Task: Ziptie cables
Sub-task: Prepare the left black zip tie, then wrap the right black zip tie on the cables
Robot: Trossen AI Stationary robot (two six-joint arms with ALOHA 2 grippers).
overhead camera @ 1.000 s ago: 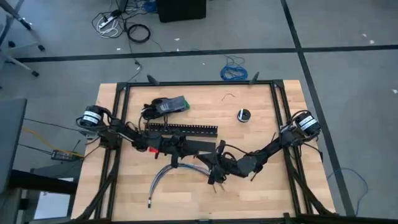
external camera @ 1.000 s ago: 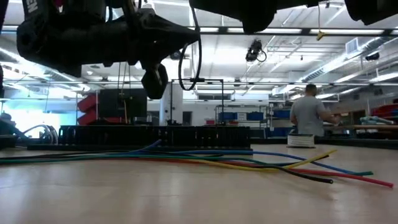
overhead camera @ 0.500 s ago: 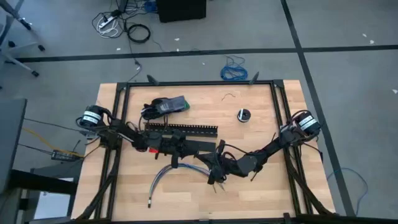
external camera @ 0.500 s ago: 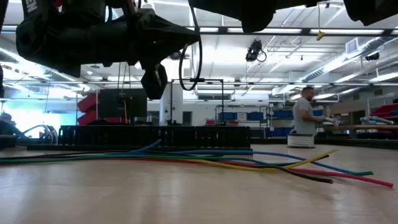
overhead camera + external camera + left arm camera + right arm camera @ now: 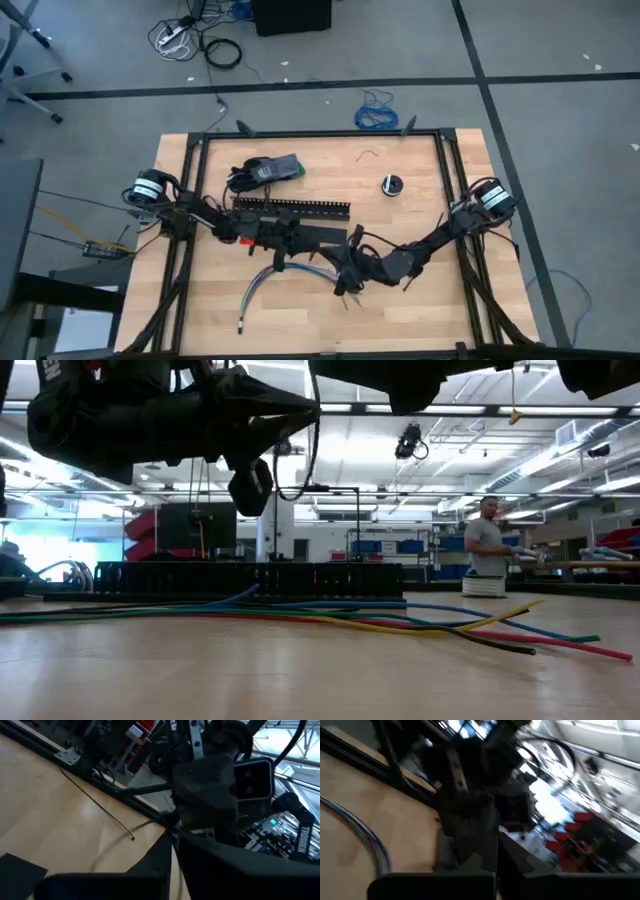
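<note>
Overhead, left claw (image 5: 281, 258) hanging over mid-desk, just on the near side of the black slotted channel (image 5: 296, 208), above the upper end of the cables (image 5: 262, 283). Right claw (image 5: 343, 283) reached in from the opposite side, close beside the left one, at the far end of the same bundle. Cannot tell for either claw whether spread or pressed together: dark on dark from above, and too close and murky in both wrist views. Cables lying loose on the desk (image 5: 420, 300), curving from near the front edge up toward the two claws. Seen level from the low view as flat strands of blue, green, red, yellow and black (image 5: 330, 615), ends splayed out to one side, channel (image 5: 250, 575) standing behind them. Right wrist view: arc of coloured strands (image 5: 367, 837) on the wood, with the left arm's head filling the middle. Left wrist view: one ziptie (image 5: 92, 800) lying on the bare wood, apart from the cables. Also noted: dark device (image 5: 268, 170) at the back left of the desk, small round roll (image 5: 391, 185) back right, both well apart from the bundle. Person (image 5: 485, 545) standing far off in the room behind.
</note>
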